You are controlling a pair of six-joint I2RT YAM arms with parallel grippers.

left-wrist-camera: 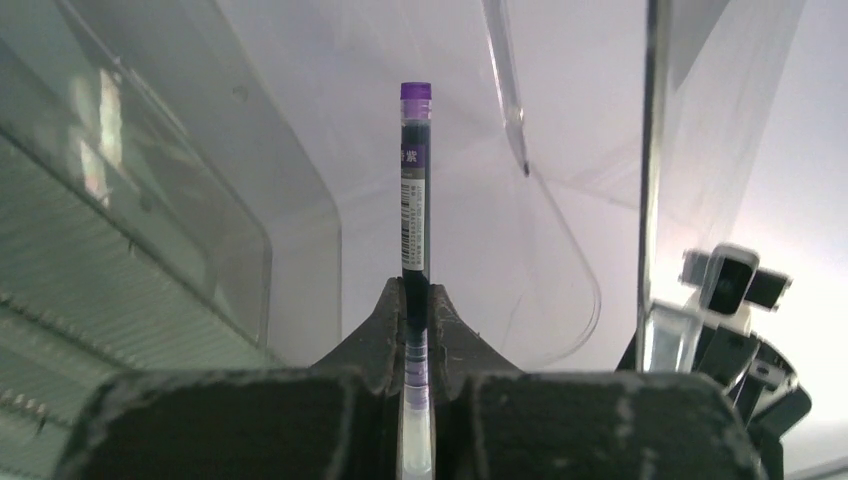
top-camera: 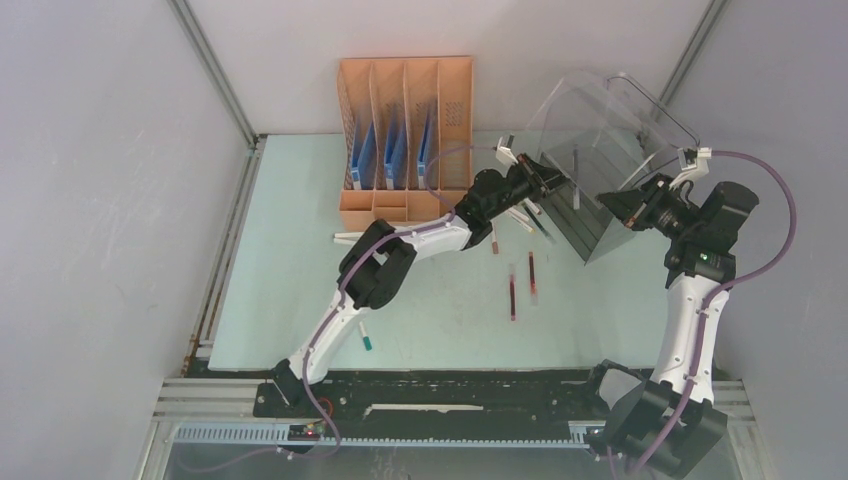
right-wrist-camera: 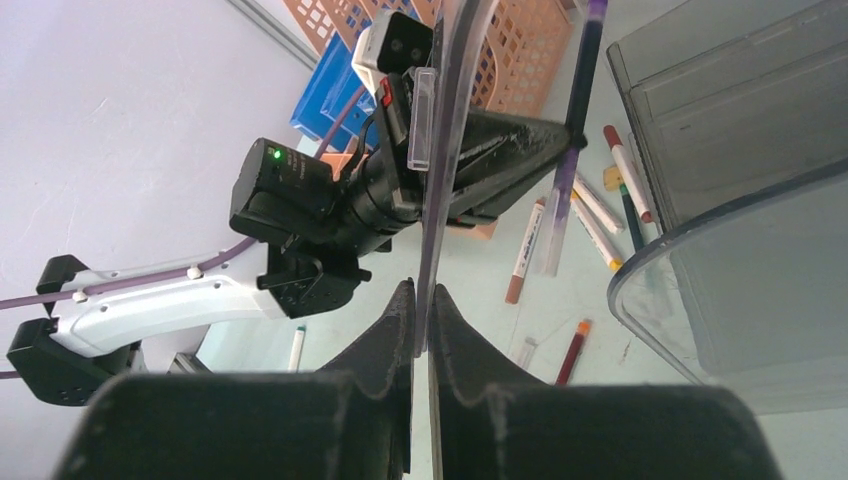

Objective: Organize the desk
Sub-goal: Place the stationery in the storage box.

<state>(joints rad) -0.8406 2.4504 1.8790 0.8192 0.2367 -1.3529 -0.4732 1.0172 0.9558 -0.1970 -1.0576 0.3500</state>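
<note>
Desk (top-camera: 290, 290): pale green top enclosed by grey walls, with both arm bases at its near edge. An orange file rack (top-camera: 405, 120) stands at the far edge, with blue folders (top-camera: 362, 155) in its slots. A clear bin (top-camera: 590, 220) is at the far right.

Left gripper (left-wrist-camera: 417, 305): jaws clamped on a purple pen (left-wrist-camera: 416, 180). The pen stands straight out between the fingers, its capped end among the bin's clear walls.

Right gripper (right-wrist-camera: 422, 300): jaws closed on a thin clear panel of the bin.

Loose pens (top-camera: 513, 292) lie on the desk between the arms. Another marker (top-camera: 365, 340) lies beside the left arm.
</note>
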